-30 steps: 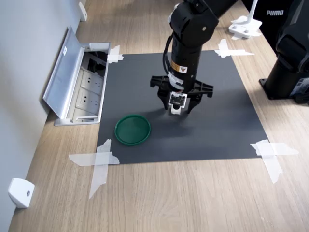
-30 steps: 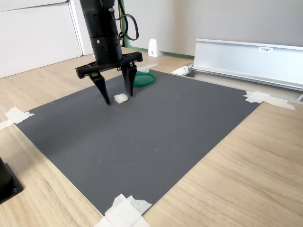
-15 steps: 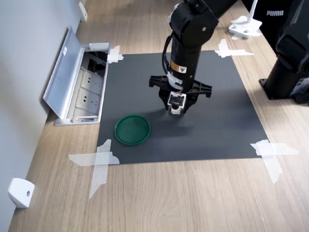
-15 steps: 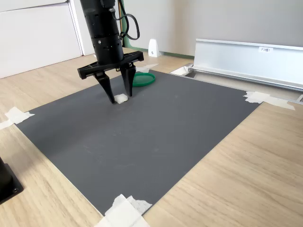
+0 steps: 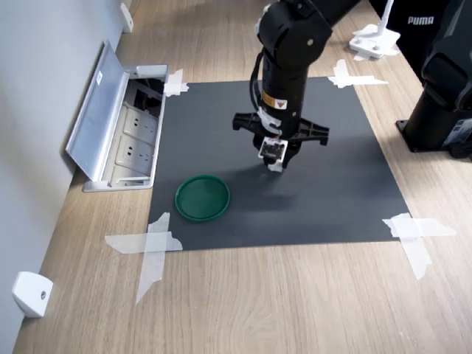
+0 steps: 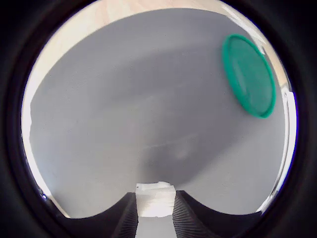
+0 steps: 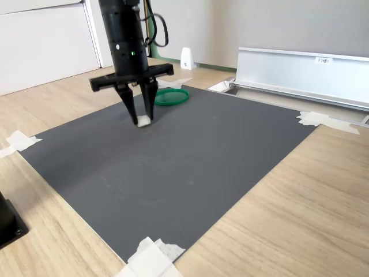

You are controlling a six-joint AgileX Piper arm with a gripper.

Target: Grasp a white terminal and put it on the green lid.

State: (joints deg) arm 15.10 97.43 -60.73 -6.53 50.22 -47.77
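One tool (image 5: pixel 275 159) hangs over the middle of the dark mat (image 5: pixel 332 199) on the tabletop (image 5: pixel 295 295), its two fingers pinching the white terminal (image 6: pixel 154 200) just above the mat. The green lid (image 5: pixel 202 197) lies apart, near the mat's corner beside the open socket box (image 5: pixel 125 125).

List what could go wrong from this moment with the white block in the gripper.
1. The white terminal is pinched only at the fingertips of the gripper, so it may twist or slip out during the carry.
2. The green lid is small with a raised rim; released off-centre, the terminal could catch the rim or bounce onto the dark mat.
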